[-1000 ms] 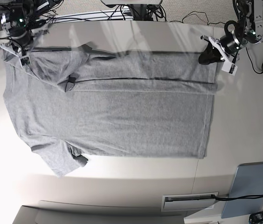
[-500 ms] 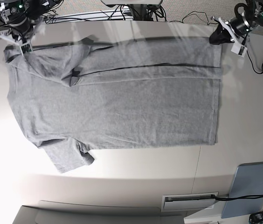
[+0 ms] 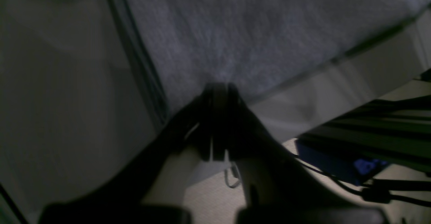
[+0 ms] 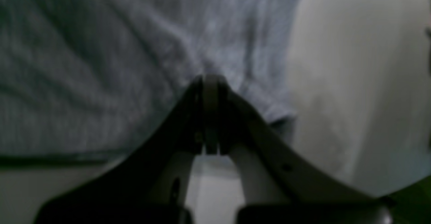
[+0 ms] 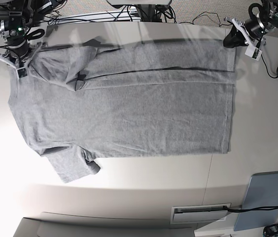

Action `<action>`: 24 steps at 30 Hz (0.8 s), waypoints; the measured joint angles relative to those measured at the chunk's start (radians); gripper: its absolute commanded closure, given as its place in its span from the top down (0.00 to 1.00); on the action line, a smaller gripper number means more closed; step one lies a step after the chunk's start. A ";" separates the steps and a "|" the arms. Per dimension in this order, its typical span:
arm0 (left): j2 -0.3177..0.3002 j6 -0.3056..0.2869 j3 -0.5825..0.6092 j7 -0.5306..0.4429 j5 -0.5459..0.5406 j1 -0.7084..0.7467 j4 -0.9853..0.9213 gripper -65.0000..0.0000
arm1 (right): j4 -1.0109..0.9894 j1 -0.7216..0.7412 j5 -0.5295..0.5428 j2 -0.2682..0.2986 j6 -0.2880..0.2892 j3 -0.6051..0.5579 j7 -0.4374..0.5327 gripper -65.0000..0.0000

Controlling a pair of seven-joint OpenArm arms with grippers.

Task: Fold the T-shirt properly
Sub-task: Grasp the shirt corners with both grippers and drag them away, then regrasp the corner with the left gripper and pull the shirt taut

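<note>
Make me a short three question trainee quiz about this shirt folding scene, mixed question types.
1. True or false: the left hand is shut on the heather-grey cotton T-shirt.
2. What does the right hand grip? A) a sleeve-side edge of the T-shirt B) the bare white table
3. Fill in: both sleeves lie on the base view's ____ side.
Key: 1 true; 2 A; 3 left.

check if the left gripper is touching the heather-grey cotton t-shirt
Touching. In the left wrist view the left gripper is shut with its black tips pinching the edge of the heather-grey cotton T-shirt; the fabric fans out straight from between them.
</note>
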 measured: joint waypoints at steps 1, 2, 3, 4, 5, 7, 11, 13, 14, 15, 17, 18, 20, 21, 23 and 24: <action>0.000 0.000 0.000 -0.002 0.003 0.000 0.001 0.00 | 0.000 -0.008 0.000 0.001 0.005 0.000 -0.006 0.00; 0.000 0.000 0.000 -0.002 0.004 0.000 0.001 0.00 | 0.001 -0.016 -0.005 0.001 0.005 0.000 -0.004 0.00; 0.000 0.001 0.000 -0.002 0.004 0.000 0.001 0.00 | 0.002 -0.027 -0.009 0.001 0.005 0.000 0.001 0.00; 0.000 0.000 0.000 -0.002 0.003 0.000 0.001 0.00 | 0.002 -0.040 -0.009 0.001 0.004 0.000 0.010 0.00; 0.000 0.001 0.000 -0.002 0.004 0.000 0.001 0.00 | 0.003 -0.052 -0.011 0.002 0.004 0.000 0.020 0.00; 0.000 0.004 0.000 -0.002 0.004 0.000 0.001 0.00 | 0.006 -0.078 -0.020 0.002 0.001 0.000 0.040 0.00; 0.000 0.005 -0.001 0.010 0.002 -0.001 0.002 0.00 | 0.012 -0.121 -0.023 0.004 -0.008 0.004 0.061 0.00; 0.000 0.007 -0.001 0.025 -0.006 -0.003 0.003 0.00 | 0.014 -0.143 -0.023 0.004 -0.010 0.008 0.067 0.00; 0.000 0.007 -0.001 0.028 -0.008 -0.003 0.003 0.00 | 0.014 -0.153 -0.023 0.004 -0.010 0.012 0.073 0.00; 0.000 0.008 -0.002 0.031 -0.008 -0.002 0.003 0.00 | 0.014 -0.164 -0.023 0.004 -0.011 0.015 0.076 0.00; -0.003 0.009 -0.002 0.032 -0.011 0.002 0.004 0.00 | 0.016 -0.182 -0.023 0.004 -0.010 0.025 0.084 0.00; -0.005 0.011 -0.002 0.032 -0.013 0.009 0.005 0.00 | 0.016 -0.189 -0.022 0.004 -0.010 0.029 0.088 0.00; -0.009 0.007 -0.008 0.031 -0.013 0.035 0.009 0.00 | 0.016 -0.201 -0.023 0.005 -0.011 0.034 0.089 0.00; -0.011 0.007 -0.010 0.028 -0.016 0.050 0.010 0.00 | 0.016 -0.205 -0.023 0.005 -0.011 0.035 0.089 0.00; -0.014 0.007 -0.019 0.024 -0.019 0.071 0.012 0.00 | 0.021 -0.212 -0.023 0.006 -0.013 0.035 0.087 0.00; -0.014 0.008 -0.023 0.024 -0.018 0.077 0.016 0.00 | 0.024 -0.215 -0.023 0.006 -0.013 0.035 0.087 0.00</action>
